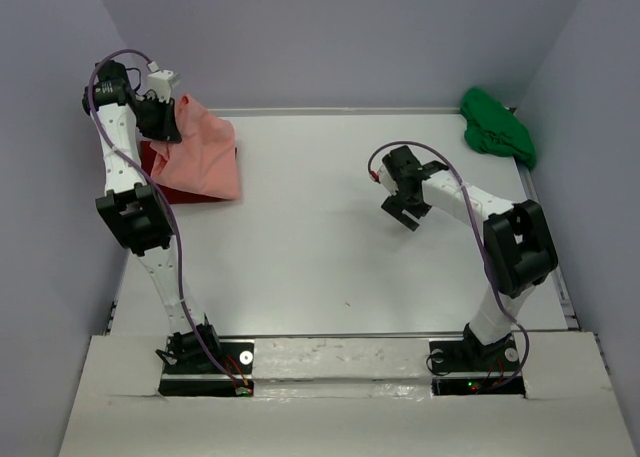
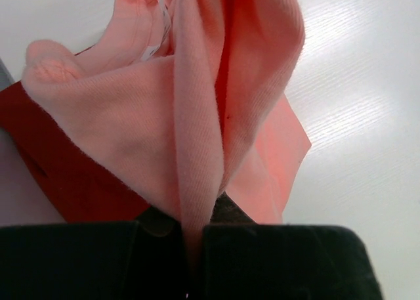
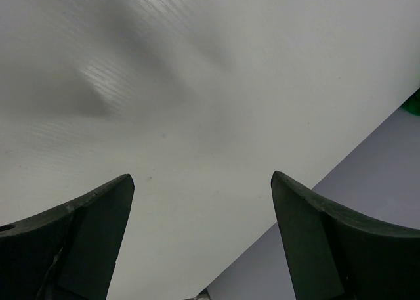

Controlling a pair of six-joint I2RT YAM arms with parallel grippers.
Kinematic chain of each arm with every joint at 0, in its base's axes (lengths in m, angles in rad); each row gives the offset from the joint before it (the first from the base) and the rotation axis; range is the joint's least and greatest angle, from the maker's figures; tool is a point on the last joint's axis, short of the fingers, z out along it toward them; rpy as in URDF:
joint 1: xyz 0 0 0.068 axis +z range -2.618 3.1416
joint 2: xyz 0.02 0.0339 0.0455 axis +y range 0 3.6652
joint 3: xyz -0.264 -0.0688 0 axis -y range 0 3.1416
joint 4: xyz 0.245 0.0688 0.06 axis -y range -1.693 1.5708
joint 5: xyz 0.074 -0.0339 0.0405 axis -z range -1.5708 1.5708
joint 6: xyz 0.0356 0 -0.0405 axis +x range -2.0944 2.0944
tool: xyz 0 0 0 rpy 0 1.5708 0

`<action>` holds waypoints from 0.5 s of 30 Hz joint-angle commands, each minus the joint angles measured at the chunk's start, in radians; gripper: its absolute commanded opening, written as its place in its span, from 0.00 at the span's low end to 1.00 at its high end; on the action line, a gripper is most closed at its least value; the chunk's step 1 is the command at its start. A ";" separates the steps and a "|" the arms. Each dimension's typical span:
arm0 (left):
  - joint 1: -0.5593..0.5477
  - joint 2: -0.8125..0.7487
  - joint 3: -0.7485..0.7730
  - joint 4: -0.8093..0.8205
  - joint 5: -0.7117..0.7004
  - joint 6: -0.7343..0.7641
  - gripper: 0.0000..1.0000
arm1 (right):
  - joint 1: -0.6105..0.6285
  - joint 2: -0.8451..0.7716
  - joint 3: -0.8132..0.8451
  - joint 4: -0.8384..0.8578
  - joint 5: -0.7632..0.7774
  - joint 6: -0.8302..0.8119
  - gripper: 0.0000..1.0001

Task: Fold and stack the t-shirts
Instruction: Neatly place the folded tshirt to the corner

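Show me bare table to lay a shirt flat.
Bare table spans the middle, from the pink shirt to the right arm, and the near strip by the arm bases. Crowded: far-left corner, pink shirt over red shirt; far-right corner, green shirt.

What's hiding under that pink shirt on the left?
A deep red shirt lies beneath the pink shirt. Only its left edge shows; the rest is covered.

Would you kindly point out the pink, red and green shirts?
salmon-pink shirt point(image 1: 208, 157), top view, middle of the draped cloth.
deep red shirt point(image 2: 72, 182), left wrist view, exposed part beside the pink cloth.
green shirt point(image 1: 497, 127), top view, centre of the crumpled heap.
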 commanded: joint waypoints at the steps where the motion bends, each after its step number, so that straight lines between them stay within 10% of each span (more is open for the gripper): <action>1: 0.003 -0.085 0.053 0.006 -0.062 0.033 0.00 | 0.010 0.012 0.046 -0.015 0.009 0.018 0.90; 15: 0.005 -0.047 0.013 0.052 -0.107 0.056 0.00 | 0.010 0.019 0.034 -0.020 0.007 0.018 0.90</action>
